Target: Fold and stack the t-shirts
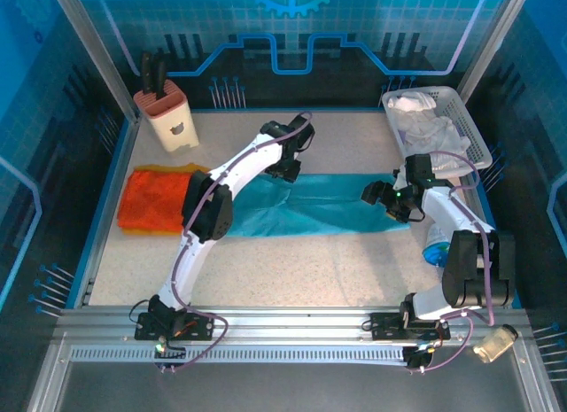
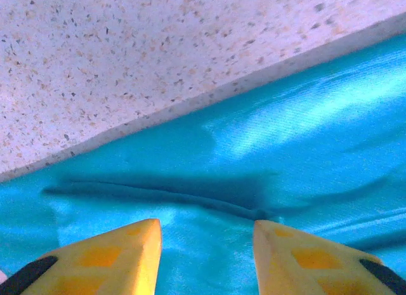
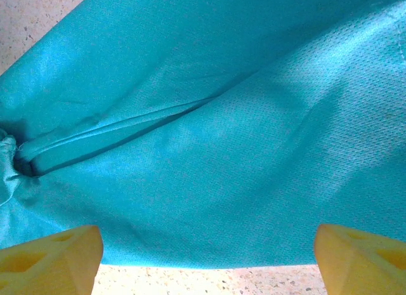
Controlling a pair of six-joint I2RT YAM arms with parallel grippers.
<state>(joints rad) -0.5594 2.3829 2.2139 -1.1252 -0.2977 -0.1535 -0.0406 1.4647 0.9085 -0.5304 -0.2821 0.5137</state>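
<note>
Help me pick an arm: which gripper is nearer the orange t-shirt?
Left. The left gripper is over the teal t-shirt, right of the orange t-shirt; the right gripper is farther right still.

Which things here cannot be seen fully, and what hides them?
Plain teal cloth t-shirt: top view, left arm covers its left part; wrist views crop it.
Bright orange cloth t-shirt: top view, left arm hides its right edge.
White cloth in plastic basket: crumpled, kind unclear.

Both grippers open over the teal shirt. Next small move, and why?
Probably lower the right gripper and close on the edge of the teal shirt: that edge lies between its wide-apart fingers, while the left gripper hangs open over a crease, gripping nothing.
</note>
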